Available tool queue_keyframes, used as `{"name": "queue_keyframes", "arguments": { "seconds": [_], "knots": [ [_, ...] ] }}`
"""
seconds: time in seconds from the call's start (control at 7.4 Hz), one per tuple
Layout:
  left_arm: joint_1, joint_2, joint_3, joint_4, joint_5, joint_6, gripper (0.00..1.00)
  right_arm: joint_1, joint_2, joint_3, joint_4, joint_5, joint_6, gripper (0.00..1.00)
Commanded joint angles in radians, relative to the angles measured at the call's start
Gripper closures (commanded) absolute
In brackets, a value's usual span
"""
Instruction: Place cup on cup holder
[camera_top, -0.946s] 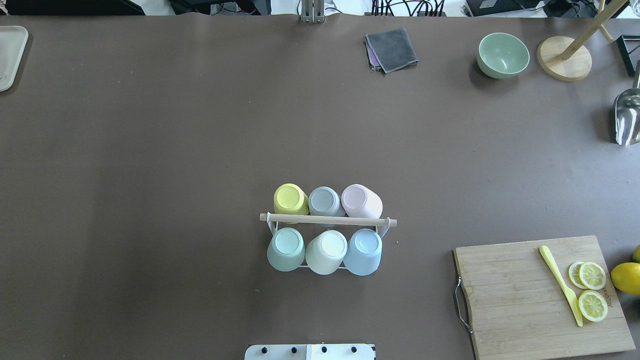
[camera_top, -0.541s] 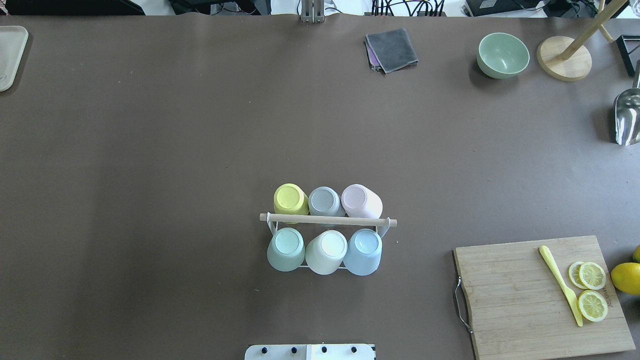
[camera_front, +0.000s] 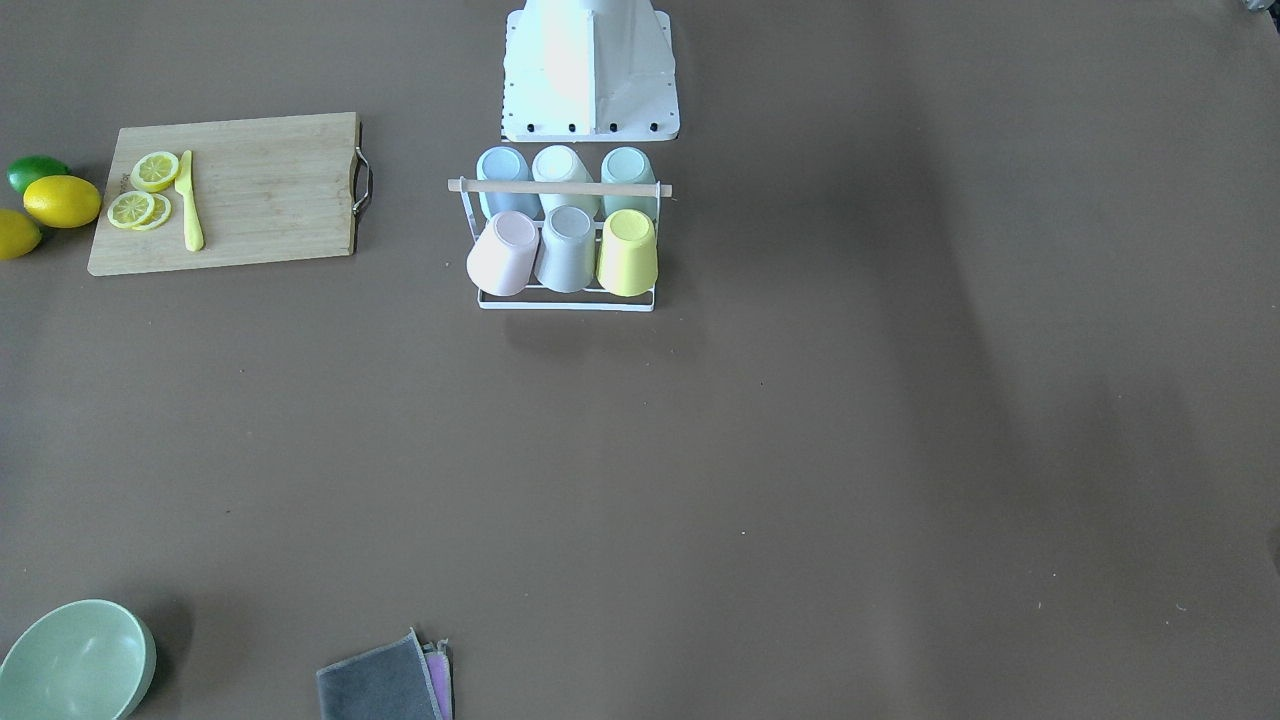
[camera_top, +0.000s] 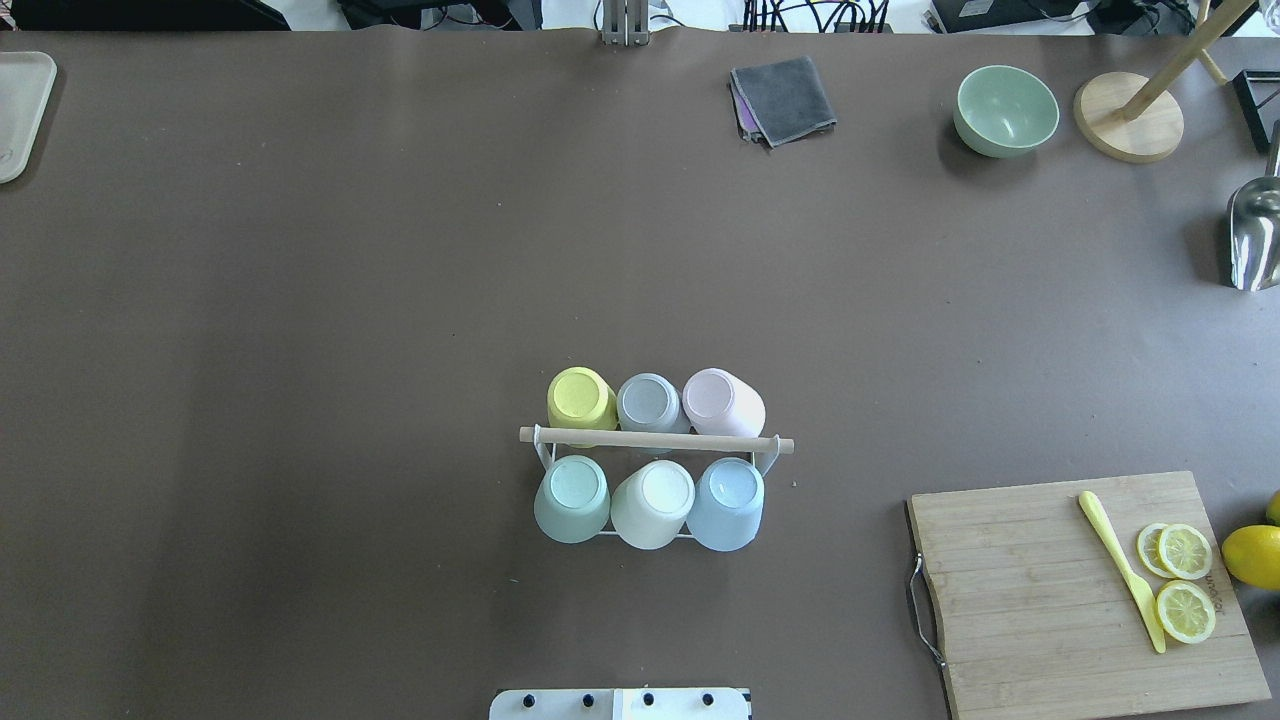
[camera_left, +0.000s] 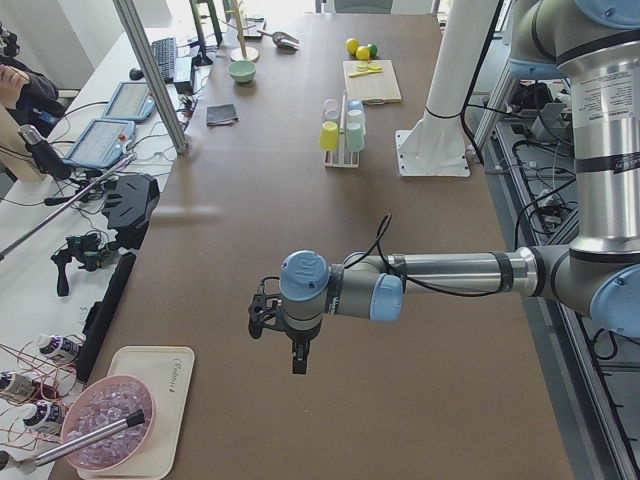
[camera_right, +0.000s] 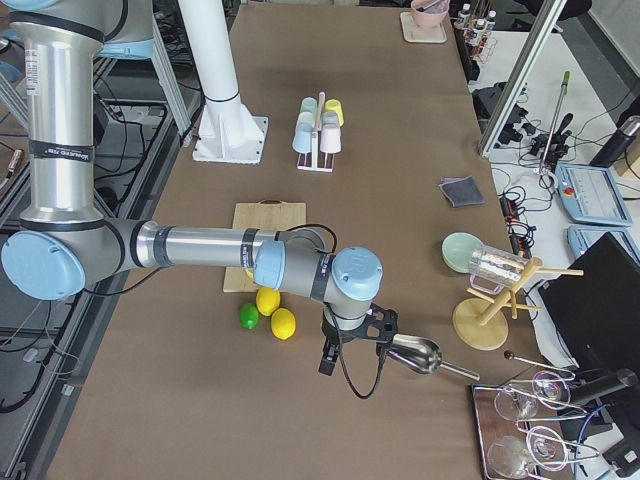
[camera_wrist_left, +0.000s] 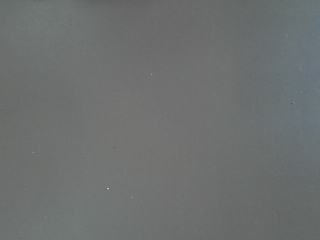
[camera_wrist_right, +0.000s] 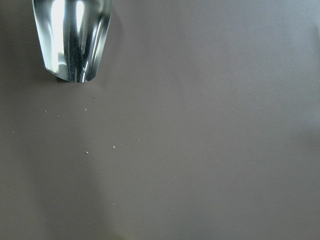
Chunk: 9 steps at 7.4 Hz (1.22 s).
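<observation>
The cup holder (camera_top: 655, 440), a white wire rack with a wooden rod across the top, stands near the robot's base; it also shows in the front-facing view (camera_front: 560, 187). Several cups sit upside down on it: yellow (camera_top: 580, 398), grey (camera_top: 648, 402) and pink (camera_top: 722, 402) on the far side, green (camera_top: 572, 497), cream (camera_top: 653, 502) and blue (camera_top: 727, 502) on the near side. My left gripper (camera_left: 272, 322) hangs over bare table far toward the left end. My right gripper (camera_right: 372, 327) hangs far toward the right end, beside a metal scoop (camera_right: 415, 355). I cannot tell whether either is open or shut.
A cutting board (camera_top: 1090, 590) with lemon slices (camera_top: 1185, 580) and a yellow knife (camera_top: 1120, 570) lies at the front right. A green bowl (camera_top: 1005, 110), a grey cloth (camera_top: 783, 98), a wooden stand (camera_top: 1128, 115) and the scoop (camera_top: 1255, 235) sit at the far right.
</observation>
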Motion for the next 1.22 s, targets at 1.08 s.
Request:
{"name": "queue_keyframes", "arguments": {
  "seconds": [1.08],
  "knots": [
    [0.0,0.0,0.011,-0.025,-0.002,0.0,0.01,-0.004,-0.006,-0.01,0.067,0.065,0.067,0.0]
  ]
}}
